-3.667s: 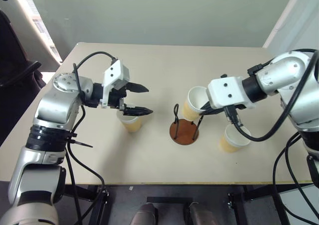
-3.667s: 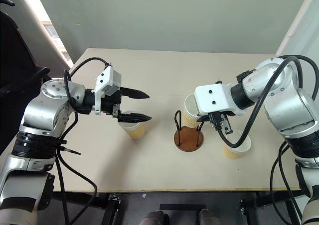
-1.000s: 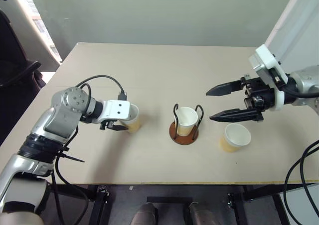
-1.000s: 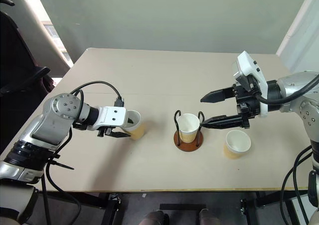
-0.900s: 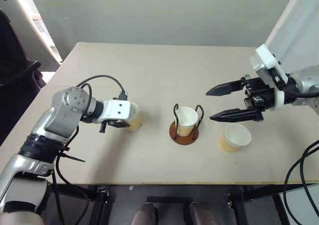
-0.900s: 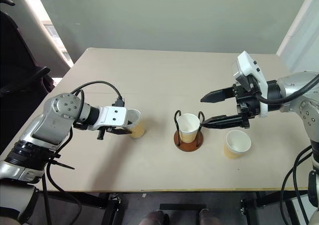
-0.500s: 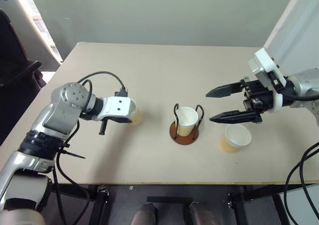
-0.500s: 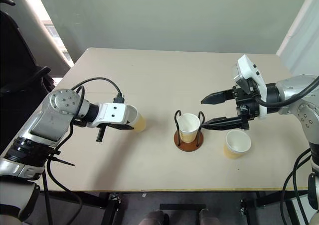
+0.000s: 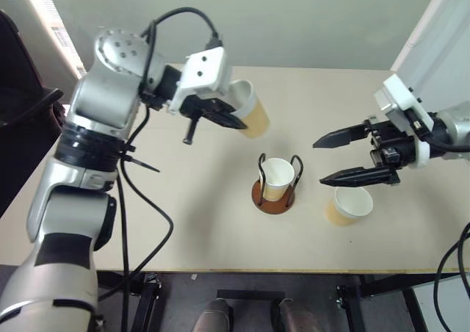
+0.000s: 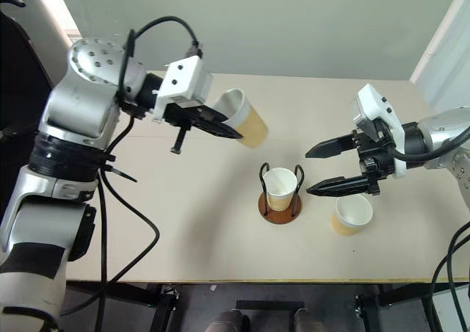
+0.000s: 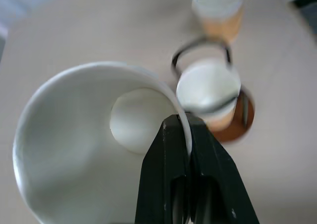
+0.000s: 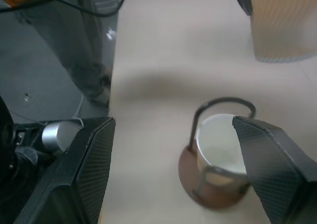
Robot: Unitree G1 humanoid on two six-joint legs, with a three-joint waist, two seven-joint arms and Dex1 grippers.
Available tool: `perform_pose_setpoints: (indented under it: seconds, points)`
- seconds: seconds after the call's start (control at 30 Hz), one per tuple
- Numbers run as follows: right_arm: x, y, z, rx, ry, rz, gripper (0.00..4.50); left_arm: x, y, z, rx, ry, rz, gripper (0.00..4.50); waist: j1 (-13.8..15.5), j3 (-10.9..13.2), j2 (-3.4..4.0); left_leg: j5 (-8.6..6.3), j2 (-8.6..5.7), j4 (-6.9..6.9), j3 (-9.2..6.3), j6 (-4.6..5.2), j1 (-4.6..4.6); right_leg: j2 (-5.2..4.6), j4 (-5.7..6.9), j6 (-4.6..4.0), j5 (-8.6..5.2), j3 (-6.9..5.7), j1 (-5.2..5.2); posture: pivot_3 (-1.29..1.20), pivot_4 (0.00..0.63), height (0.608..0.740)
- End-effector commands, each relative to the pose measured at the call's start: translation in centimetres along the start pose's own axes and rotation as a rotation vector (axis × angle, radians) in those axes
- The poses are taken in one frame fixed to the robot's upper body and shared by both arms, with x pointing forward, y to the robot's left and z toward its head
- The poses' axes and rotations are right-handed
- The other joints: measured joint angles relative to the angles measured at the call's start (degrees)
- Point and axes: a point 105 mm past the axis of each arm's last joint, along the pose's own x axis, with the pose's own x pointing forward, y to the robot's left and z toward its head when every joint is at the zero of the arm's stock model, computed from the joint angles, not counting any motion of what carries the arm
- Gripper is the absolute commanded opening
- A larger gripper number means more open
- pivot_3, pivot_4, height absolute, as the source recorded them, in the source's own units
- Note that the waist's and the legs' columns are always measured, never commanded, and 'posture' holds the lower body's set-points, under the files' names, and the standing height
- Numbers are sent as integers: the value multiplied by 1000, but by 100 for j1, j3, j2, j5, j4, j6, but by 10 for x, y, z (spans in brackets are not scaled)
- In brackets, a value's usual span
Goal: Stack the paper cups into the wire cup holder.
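The left gripper (image 9: 236, 119) is pinching the rim of a paper cup (image 9: 250, 109), carrying it tilted in the air above the table (image 9: 147, 222), up and to the left of the wire cup holder (image 9: 272, 194). One cup (image 9: 275, 178) is already sitting in the holder; another (image 9: 346, 205) is standing just right of it. The right gripper (image 9: 321, 161) is hovering with jaws apart near that spare cup, seemingly clear of it. Next, the carried cup needs righting and lowering into the nested one.
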Motion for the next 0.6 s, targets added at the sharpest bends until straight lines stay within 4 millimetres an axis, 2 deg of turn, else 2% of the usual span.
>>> perform_pose_setpoints:
  seconds: [0.03, 0.1, 0.23, 0.6]
  points:
    - [-24, -10, 9, -64, 11, -111, 3934, 9, -5, 13, 41, -30, -92, 22, 1, 0, 0, 0, 0, 0, 0, 0, 0, 0, 0, 2, 1, 0, 0, 0, 150, 740]
    - [-34, -14, 12, -73, 20, -157, 3934, 19, -6, 15, 50, -40, -134, 22, 3, 0, 0, 0, 0, 4, 0, 1, 0, 0, 1, 7, 3, 1, 1, 0, 150, 740]
    - [-42, -12, 12, -74, 34, -189, 3934, 30, -8, 13, 71, -35, -181, 22, 11, 0, 0, 0, 0, 6, 1, 1, 0, 0, 1, 10, 5, 1, 2, 0, 150, 740]
    - [-46, -5, 12, -64, 28, -241, 3934, 55, -13, 5, 84, -28, -269, 22, 34, 0, 0, -2, -3, 15, 4, 3, -2, 0, -2, 33, 4, 5, 10, 0, 150, 740]
